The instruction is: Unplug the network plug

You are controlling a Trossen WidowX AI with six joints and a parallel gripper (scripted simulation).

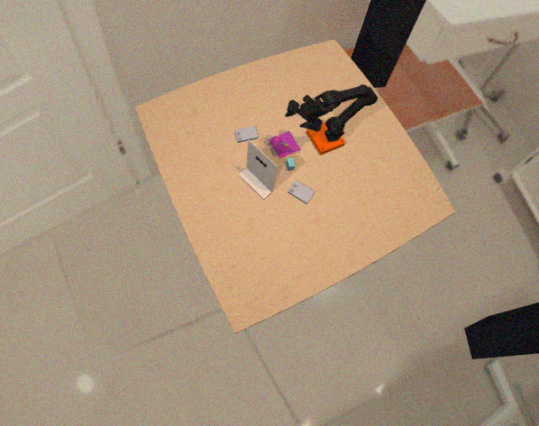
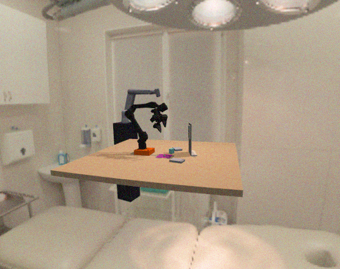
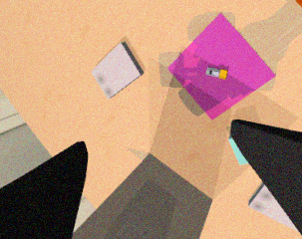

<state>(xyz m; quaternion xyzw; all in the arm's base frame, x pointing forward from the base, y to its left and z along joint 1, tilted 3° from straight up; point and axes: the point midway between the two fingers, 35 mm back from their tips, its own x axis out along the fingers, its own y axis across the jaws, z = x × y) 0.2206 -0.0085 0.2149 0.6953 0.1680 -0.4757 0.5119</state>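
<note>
No readable writing or brand shows on anything in view; the dark marks on the panel face are too small to make out.

In the wrist view the two black fingers stand spread wide at the lower corners of the frame, with nothing between them: the gripper [image 3: 160,199] is fully open and holds nothing. Below it lies the table [image 1: 333,248], tan and wood-coloured.

Beyond the fingers, the plug [image 3: 216,73], a small grey body with a yellow-orange end, lies flat inside the marked square [image 3: 240,50], a magenta patch on the table. The plug sits near the middle of the square, apart from its edges and well clear of the gripper, which hangs high above the table in the exterior view [image 2: 159,123].

A pale grey flat box [image 3: 117,70] lies to one side of the square, apart from it. A small teal block [image 1: 289,162] rests just beside the square's other side, partly hidden by a finger in the wrist view. A second grey flat box [image 1: 301,191] lies farther out.

The upright panel [image 1: 261,168] stands on its pale base near the square, a dark socket row on its face. The arm rises from an orange base plate [image 1: 325,139] at the far side of the table.
</note>
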